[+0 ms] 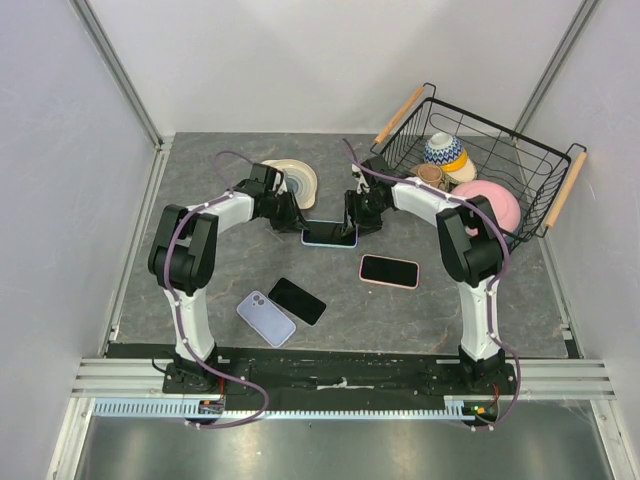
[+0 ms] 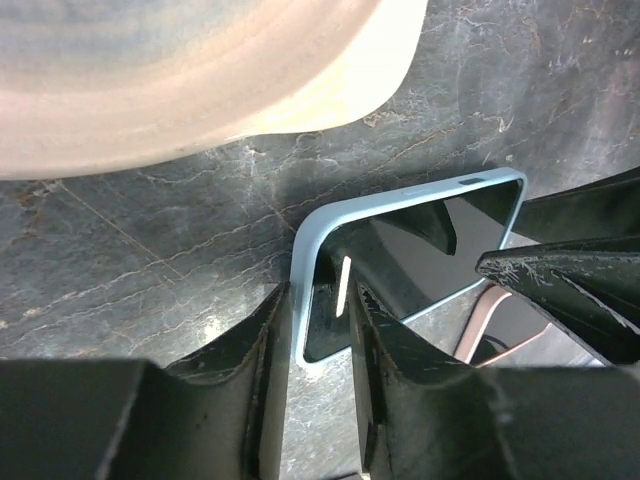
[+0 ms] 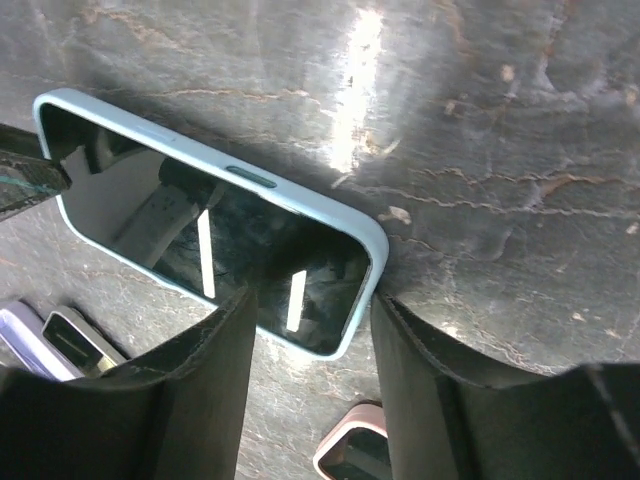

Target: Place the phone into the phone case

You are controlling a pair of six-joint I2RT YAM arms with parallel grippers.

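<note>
A black phone (image 1: 331,235) lies screen up inside a light blue case (image 1: 318,243) on the dark table, between both grippers. My left gripper (image 1: 297,225) is at its left end. In the left wrist view the gripper (image 2: 320,300) stands narrowly open astride the case's corner (image 2: 298,300), one finger outside the short end and one over the screen (image 2: 420,250). My right gripper (image 1: 352,222) is at the right end. In the right wrist view it (image 3: 315,300) is open, its right finger against the case's end (image 3: 375,250).
A bare black phone (image 1: 297,301) and a lavender case (image 1: 266,318) lie near the front. A phone in a pink case (image 1: 389,271) lies right of centre. A beige plate (image 1: 292,180) is behind the left gripper. A wire basket (image 1: 520,160) of bowls stands at the right.
</note>
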